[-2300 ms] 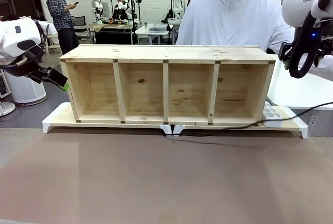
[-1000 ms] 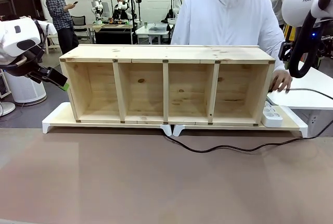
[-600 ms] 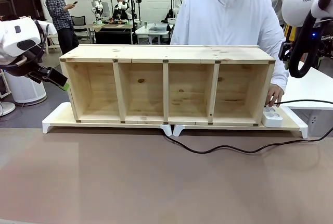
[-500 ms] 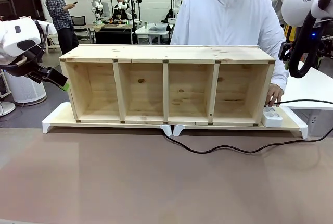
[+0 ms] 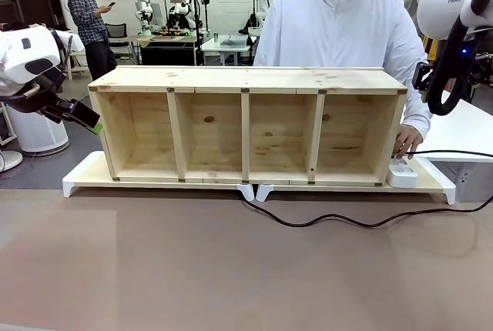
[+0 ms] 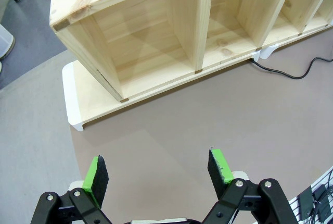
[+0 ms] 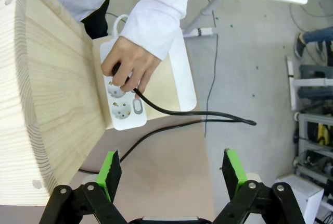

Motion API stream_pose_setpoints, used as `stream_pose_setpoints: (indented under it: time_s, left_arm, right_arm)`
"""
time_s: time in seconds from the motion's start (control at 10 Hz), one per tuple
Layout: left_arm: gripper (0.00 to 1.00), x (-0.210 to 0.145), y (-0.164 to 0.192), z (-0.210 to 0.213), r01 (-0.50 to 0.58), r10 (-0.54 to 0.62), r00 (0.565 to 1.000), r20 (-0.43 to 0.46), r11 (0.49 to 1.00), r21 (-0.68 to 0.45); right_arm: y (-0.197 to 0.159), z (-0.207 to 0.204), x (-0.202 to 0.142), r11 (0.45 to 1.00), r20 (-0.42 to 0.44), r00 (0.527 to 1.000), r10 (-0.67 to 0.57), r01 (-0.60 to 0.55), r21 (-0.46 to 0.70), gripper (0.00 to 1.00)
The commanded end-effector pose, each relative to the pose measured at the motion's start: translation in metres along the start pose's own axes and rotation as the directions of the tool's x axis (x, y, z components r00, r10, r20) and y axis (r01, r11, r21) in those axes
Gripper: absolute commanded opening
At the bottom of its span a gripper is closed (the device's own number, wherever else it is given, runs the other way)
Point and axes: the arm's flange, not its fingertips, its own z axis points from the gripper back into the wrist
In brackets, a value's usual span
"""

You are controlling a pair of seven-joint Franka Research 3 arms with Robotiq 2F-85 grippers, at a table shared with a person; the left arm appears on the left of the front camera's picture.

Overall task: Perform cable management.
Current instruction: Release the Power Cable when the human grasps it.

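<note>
Cable (image 5: 331,223): you have one long, thin black cord, smooth-skinned. It emerges at the table's middle, just below the gap between the two white risers, and lies slack on the brown tabletop in a shallow sagging curve toward the right edge. From above (image 7: 171,112) you can see it loop off the table's end and return to the white power strip (image 7: 124,104), where its plug end is covered by the person's hand (image 7: 127,62) at a socket.

The robot's white arms (image 5: 31,50) carried black grippers with green pads (image 6: 95,173); the person (image 5: 347,27) wore a white long-sleeved top.
</note>
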Motion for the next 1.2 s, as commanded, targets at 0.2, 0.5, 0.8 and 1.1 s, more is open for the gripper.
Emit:
stream_pose_setpoints:
  time_s: [0.2,0.5,0.8,1.1]
  left_arm:
    - [1.0,-0.0002,0.0005,0.0002,-0.007,0.007,1.0,0.0,1.0,0.0]
    - [1.0,-0.0002,0.0005,0.0002,-0.007,0.007,1.0,0.0,1.0,0.0]
    - [1.0,-0.0002,0.0005,0.0002,-0.007,0.007,1.0,0.0,1.0,0.0]
    - [1.0,-0.0002,0.0005,0.0002,-0.007,0.007,1.0,0.0,1.0,0.0]
  right_arm:
    - [-0.0005,-0.0004,-0.0003,1.0,-0.004,1.0,-0.005,0.005,0.003,1.0]
    - [-0.0005,-0.0004,-0.0003,1.0,-0.004,1.0,-0.005,0.005,0.003,1.0]
    - [-0.0005,-0.0004,-0.0003,1.0,-0.004,1.0,-0.005,0.005,0.003,1.0]
    - [-0.0005,-0.0004,-0.0003,1.0,-0.004,1.0,-0.005,0.005,0.003,1.0]
